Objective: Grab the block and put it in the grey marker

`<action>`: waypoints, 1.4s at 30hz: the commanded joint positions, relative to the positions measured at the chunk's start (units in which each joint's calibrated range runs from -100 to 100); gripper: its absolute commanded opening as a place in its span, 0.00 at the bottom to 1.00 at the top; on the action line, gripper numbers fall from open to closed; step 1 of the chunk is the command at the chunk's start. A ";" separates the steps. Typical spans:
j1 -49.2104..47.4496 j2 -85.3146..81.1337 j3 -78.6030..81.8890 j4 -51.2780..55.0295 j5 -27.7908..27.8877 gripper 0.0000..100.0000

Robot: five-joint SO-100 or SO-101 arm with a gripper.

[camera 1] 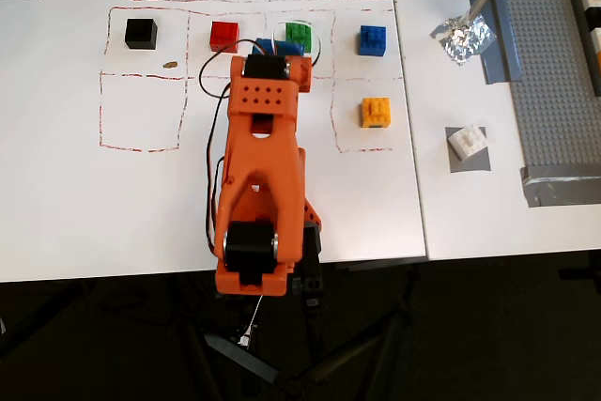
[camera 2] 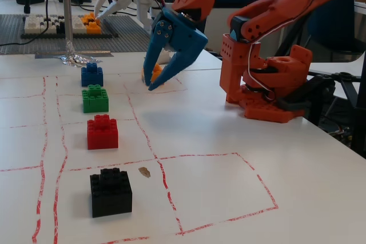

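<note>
White block (camera 1: 467, 141): one, on grey marker (camera 1: 454, 161) | coloured bricks: five | blue fingers (camera 2: 164, 75): two, spread, empty

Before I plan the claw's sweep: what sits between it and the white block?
In the overhead view, the orange-yellow brick lies between the claw and the white block; otherwise bare table.

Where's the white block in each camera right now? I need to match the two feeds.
Overhead view: the white block sits at right on the grey marker, below the crumpled foil.
Fixed view: not visible; the blue gripper covers that spot.
Shared landmark: the orange brick, next to the block overhead.
</note>
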 commanded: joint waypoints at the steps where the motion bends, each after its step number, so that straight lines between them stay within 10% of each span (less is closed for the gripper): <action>1: -2.24 -9.99 4.60 -3.20 -1.32 0.00; 42: -6.21 -35.84 20.74 0.88 0.83 0.00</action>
